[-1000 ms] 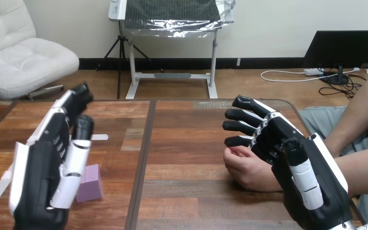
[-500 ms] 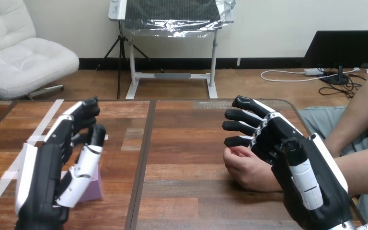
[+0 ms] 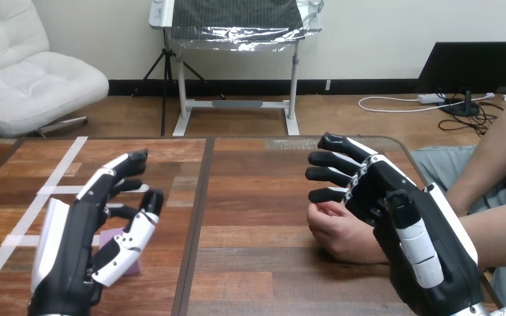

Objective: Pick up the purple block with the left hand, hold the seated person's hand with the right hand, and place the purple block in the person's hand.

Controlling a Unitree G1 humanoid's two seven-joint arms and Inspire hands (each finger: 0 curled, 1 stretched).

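Block (image 3: 132, 266) not yet grasped: left hand (image 3: 79, 243), fingers spread, hovers over it; right hand (image 3: 402, 224), loosely spread, lies over the person's hand (image 3: 336, 230).

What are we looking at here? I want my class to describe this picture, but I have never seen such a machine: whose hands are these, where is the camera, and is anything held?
The picture comes from a camera on a humanoid robot's head, looking down at a wooden table. The two black-and-white mechanical hands are the robot's own. The left robot hand is open above a purple block lying on the table, and it holds nothing. The right robot hand is over the person's hand, which rests on the table. Whether it grips that hand cannot be told.
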